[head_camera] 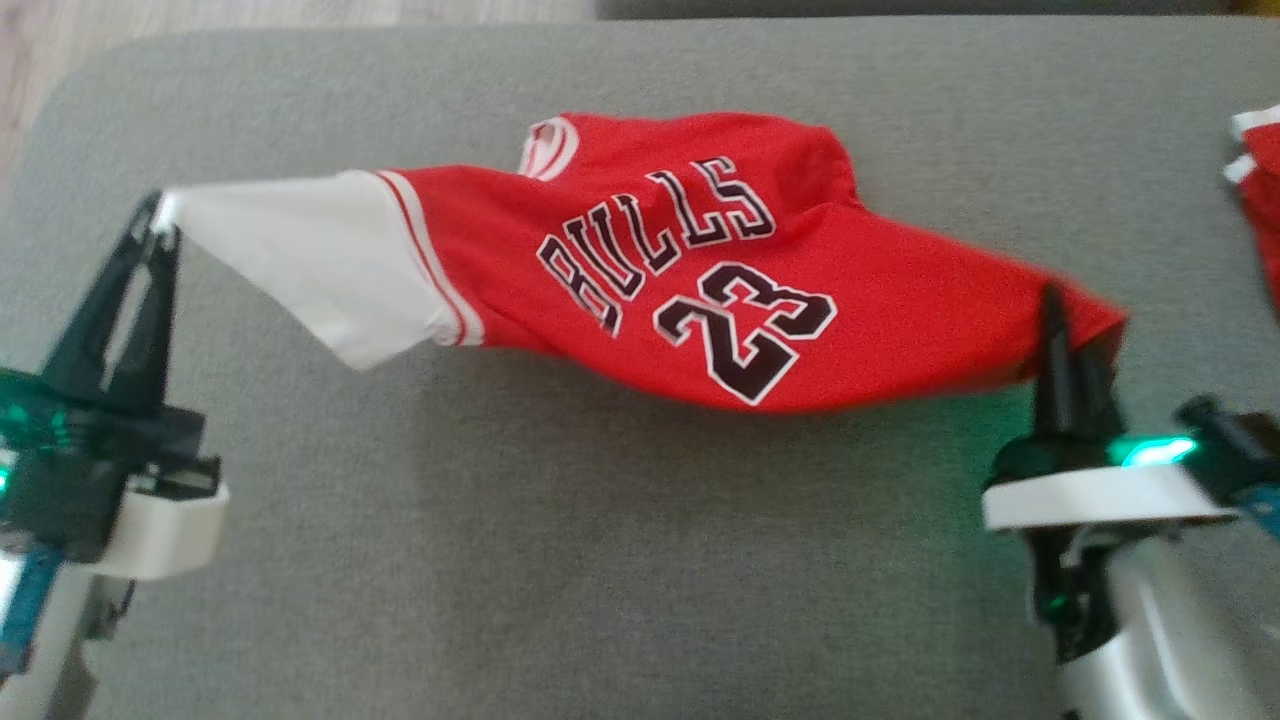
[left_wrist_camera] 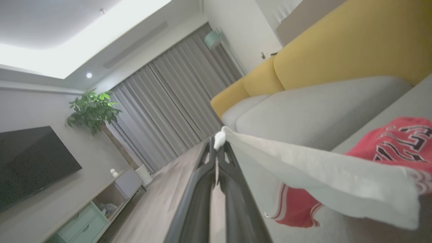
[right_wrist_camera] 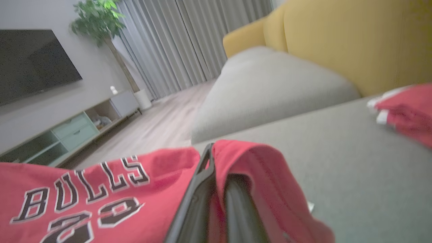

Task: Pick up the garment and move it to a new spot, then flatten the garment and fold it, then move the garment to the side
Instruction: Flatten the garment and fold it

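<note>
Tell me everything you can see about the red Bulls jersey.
The jersey is red, soft-looking fabric with BULLS and 23 in black letters edged white, a white sleeve with red-and-white trim, and a striped collar. It is stretched sideways, rumpled and sagging, over the gray cushion. The left gripper is shut on the white sleeve's tip; the right gripper is shut on the red edge at the opposite end.

Grey seat cushion (head_camera: 500,560), another red garment (head_camera: 1262,190) on it, yellow backrest (right_wrist_camera: 354,44), leafy plant (left_wrist_camera: 92,109), dark television (right_wrist_camera: 33,60)
</note>
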